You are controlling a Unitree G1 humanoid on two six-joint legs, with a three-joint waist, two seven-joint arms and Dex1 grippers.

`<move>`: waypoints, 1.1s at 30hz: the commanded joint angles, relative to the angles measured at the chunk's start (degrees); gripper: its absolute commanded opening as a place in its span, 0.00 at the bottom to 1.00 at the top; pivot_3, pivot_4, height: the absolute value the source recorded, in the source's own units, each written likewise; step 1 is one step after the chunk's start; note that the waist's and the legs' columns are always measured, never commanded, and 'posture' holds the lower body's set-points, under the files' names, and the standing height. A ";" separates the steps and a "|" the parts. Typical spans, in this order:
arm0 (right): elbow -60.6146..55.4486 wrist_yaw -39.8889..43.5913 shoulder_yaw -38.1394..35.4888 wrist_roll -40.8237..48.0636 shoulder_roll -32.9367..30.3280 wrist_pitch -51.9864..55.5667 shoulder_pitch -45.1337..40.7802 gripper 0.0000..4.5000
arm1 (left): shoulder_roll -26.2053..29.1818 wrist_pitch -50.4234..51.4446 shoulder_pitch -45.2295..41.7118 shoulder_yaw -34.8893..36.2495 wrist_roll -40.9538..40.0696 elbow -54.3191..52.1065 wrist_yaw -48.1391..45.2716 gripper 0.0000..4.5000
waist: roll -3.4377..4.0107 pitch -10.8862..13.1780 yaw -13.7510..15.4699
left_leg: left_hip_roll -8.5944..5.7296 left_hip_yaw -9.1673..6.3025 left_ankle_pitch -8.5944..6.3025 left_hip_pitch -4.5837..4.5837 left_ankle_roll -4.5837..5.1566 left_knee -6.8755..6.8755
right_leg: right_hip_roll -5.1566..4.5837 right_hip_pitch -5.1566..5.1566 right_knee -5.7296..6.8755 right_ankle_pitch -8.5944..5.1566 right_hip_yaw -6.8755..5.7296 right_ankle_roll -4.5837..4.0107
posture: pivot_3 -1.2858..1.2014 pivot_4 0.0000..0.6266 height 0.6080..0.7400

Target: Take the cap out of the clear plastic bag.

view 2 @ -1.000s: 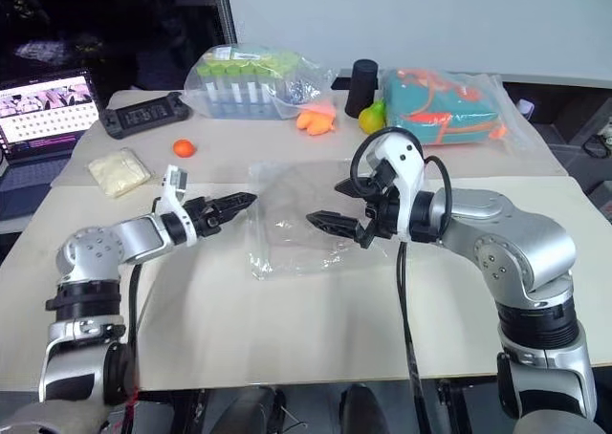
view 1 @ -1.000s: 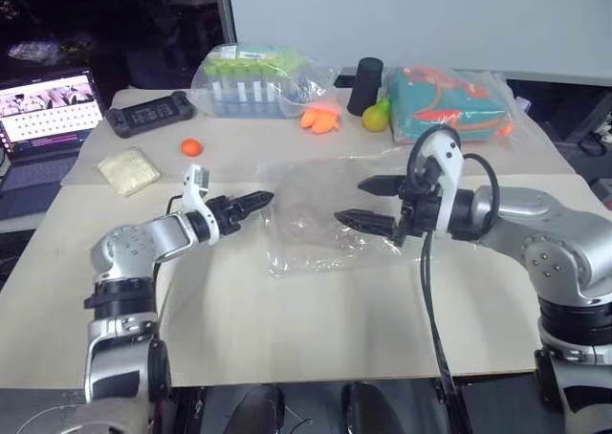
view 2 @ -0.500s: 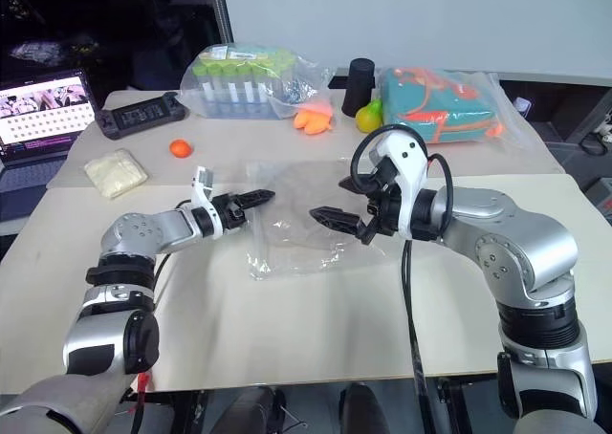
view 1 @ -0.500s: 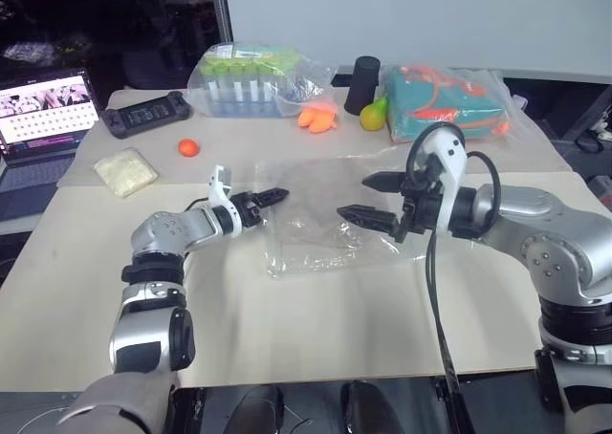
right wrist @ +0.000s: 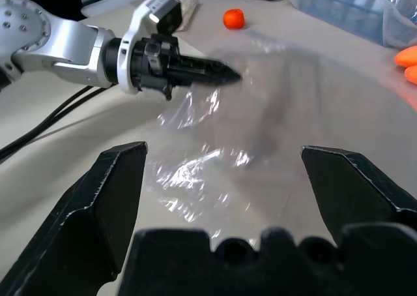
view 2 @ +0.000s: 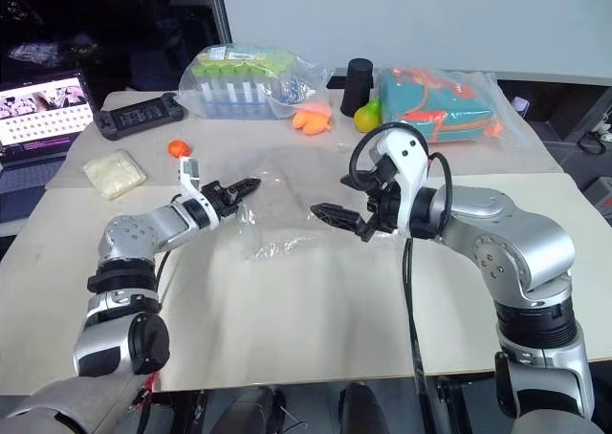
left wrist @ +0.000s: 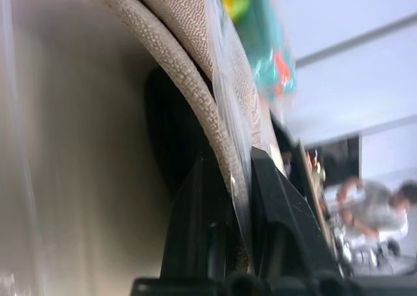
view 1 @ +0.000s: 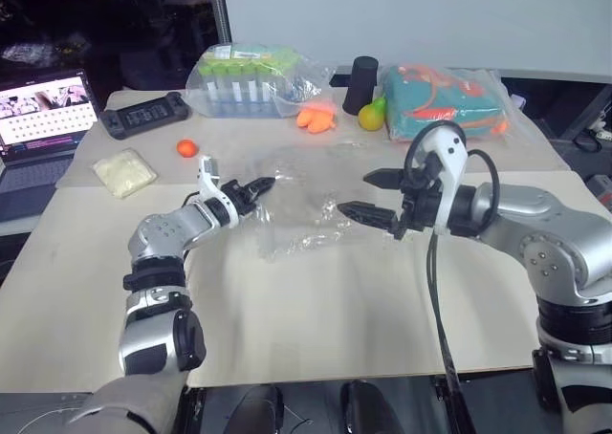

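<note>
L gripper (view 1: 265,183) pinches the near-left edge of the clear plastic bag (view 1: 304,214) at table centre; the wrist view shows film and the cap (left wrist: 195,81), woven tan fabric, clamped together between its fingers. R gripper (view 1: 361,193) hangs wide apart, gripping nothing, just off the bag's opposite side, tips facing the L's. The bag lies betw. the two, long axis roughly arm to arm. The R looks nearer the free end, but prob. the L makes the next pull.
</note>
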 commanded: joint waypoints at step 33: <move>0.00 3.12 0.25 -3.36 0.71 -3.49 -1.91 1.00 | -18.07 -11.02 38.42 -16.57 -50.20 -45.62 50.75 0.87 | 0.00 -0.02 1.26 | 0.11 0.24 0.02 0.23 -0.01 0.01 | 0.17 0.35 -0.50 0.22 0.20 -0.04 | 0.52 0.24 1.00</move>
